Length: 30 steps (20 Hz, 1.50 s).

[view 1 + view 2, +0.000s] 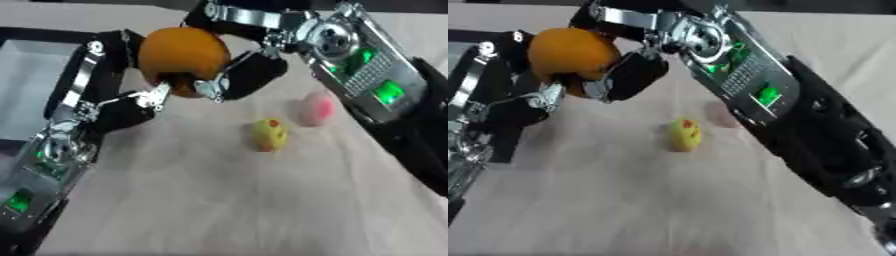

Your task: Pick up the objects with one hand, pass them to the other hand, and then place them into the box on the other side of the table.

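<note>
Orange fruit (182,56) pinched by both right hand (249,75) and left hand (114,95) mid-handover; right should release only once left's curl is secure, box (35,80) at 9 o'clock.

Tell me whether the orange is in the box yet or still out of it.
Out. The orange is held above the table between the left hand and right hand, beside the box, not inside it.

Both hands crowd the orange (182,57) above the cloth right of the box (26,75), yellow object (269,134) and pink object (316,108) obstruct table (219,200) centre, near cloth open
</note>
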### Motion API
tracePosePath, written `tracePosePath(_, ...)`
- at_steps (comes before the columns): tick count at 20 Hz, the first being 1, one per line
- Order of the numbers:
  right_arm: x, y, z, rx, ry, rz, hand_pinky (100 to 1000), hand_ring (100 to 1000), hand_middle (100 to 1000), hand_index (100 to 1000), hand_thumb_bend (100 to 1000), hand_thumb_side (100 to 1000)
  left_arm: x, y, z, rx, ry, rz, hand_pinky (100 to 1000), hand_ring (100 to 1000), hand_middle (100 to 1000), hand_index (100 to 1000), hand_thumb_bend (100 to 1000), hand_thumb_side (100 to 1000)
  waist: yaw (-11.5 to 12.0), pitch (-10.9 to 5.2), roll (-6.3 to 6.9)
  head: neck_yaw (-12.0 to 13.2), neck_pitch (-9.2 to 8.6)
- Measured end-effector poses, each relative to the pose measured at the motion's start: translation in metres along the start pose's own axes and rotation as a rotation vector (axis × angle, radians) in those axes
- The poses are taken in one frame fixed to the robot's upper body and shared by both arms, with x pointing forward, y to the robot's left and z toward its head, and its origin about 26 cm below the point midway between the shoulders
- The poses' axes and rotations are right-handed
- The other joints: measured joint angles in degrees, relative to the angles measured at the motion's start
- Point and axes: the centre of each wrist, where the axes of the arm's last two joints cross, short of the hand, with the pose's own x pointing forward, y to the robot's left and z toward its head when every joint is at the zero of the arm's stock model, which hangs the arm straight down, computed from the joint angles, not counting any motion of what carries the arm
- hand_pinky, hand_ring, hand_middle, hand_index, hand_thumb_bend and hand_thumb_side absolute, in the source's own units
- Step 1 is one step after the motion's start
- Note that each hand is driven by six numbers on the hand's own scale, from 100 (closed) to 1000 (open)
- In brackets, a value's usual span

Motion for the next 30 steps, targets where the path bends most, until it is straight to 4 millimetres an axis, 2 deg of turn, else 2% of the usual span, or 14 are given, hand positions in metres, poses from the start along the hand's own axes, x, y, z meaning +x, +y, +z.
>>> tracePosePath(2, -0.002, 0.001, 0.000, 0.001, 0.003, -0.010, 786, 683, 526, 600, 100, 100, 0.000, 0.000, 0.000, 0.000, 0.009, -0.004, 492, 440, 274, 449, 100, 100, -0.06, 0.00, 0.00, 0.00, 0.00)
tracePosePath(3, -0.003, 0.001, 0.000, 0.002, 0.003, -0.017, 787, 701, 550, 626, 151, 120, 0.000, 0.000, 0.000, 0.002, 0.014, -0.006, 483, 424, 250, 424, 100, 100, -0.06, 0.00, 0.00, 0.00, 0.00)
tracePosePath(5, -0.003, 0.000, 0.001, -0.001, 0.000, -0.031, 798, 744, 603, 677, 298, 231, -0.001, 0.000, 0.000, 0.010, 0.026, -0.009, 471, 403, 215, 391, 100, 100, -0.08, 0.00, 0.00, 0.00, 0.00)
tracePosePath(9, -0.006, 0.001, 0.002, -0.022, 0.006, -0.050, 833, 823, 725, 778, 482, 395, -0.004, 0.000, 0.001, 0.041, 0.053, -0.013, 453, 368, 155, 332, 137, 100, -0.11, 0.00, 0.00, 0.00, 0.00)
tracePosePath(12, -0.009, 0.001, 0.005, -0.047, 0.019, -0.059, 848, 850, 772, 819, 491, 452, -0.006, 0.000, 0.003, 0.063, 0.069, -0.009, 442, 353, 125, 302, 131, 100, -0.13, 0.00, 0.00, 0.00, 0.00)
tracePosePath(16, -0.014, 0.000, 0.010, -0.074, 0.026, -0.066, 867, 879, 814, 855, 456, 519, -0.009, 0.004, 0.006, 0.100, 0.094, -0.009, 425, 337, 101, 279, 189, 100, -0.18, 0.00, 0.00, 0.00, 0.00)
tracePosePath(23, -0.027, -0.008, 0.024, -0.168, 0.032, -0.094, 866, 881, 814, 855, 437, 514, -0.018, 0.020, 0.016, 0.186, 0.147, -0.030, 408, 325, 100, 253, 276, 100, -0.39, 0.00, 0.11, 0.64, 0.00)
tracePosePath(30, -0.051, -0.013, 0.052, -0.290, 0.120, -0.118, 861, 876, 808, 850, 433, 508, -0.025, 0.040, 0.025, 0.278, 0.182, -0.078, 401, 326, 100, 247, 315, 100, -0.49, 0.01, 0.39, 2.09, -0.05)
